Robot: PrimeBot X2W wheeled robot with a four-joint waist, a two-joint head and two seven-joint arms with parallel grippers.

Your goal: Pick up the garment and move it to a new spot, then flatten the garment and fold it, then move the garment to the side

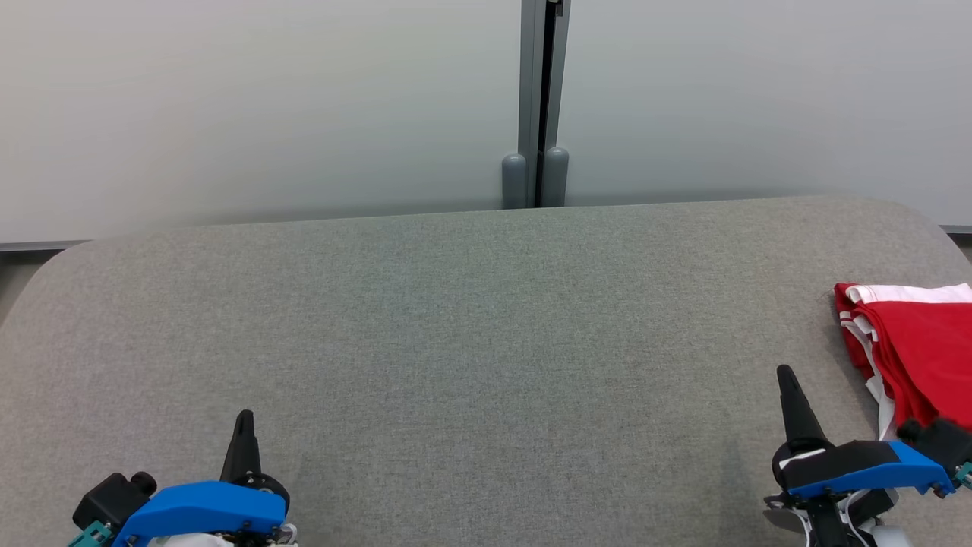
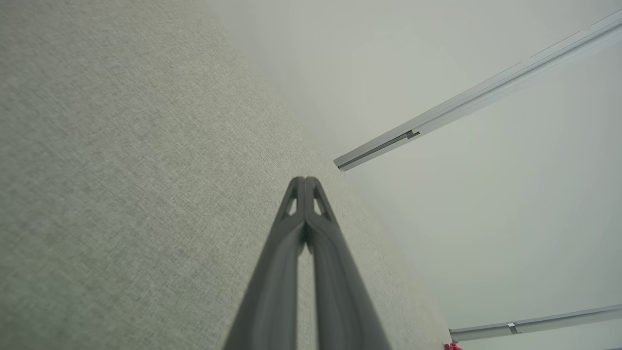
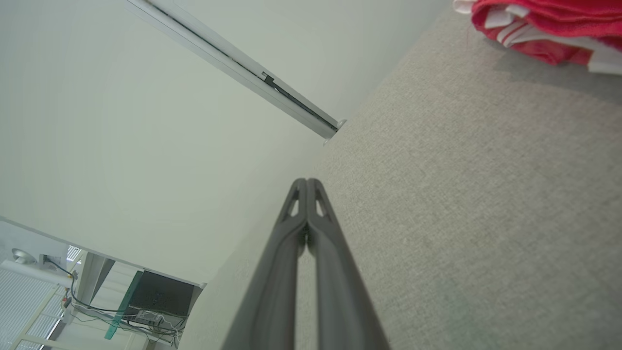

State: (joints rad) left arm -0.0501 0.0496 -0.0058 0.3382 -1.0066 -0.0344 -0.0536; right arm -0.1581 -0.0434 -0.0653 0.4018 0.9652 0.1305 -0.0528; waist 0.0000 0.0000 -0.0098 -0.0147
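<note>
Right gripper (image 1: pixel 784 374) and left gripper (image 1: pixel 244 418), both closed and empty, point forward, with the red garment (image 1: pixel 919 342) cut off at the table's (image 1: pixel 486 319) right edge.

The left gripper (image 1: pixel 244 424) and right gripper (image 1: pixel 786 380) each have long dark grey fingers (image 2: pixel 279 272) tapering to a tip, with small triangular cut-outs just behind it. Behind the fingers sits a blue cover (image 1: pixel 205 509) with small dark screws, flanked by a black housing (image 1: pixel 114 497) and teal fittings (image 1: pixel 91 535).
</note>
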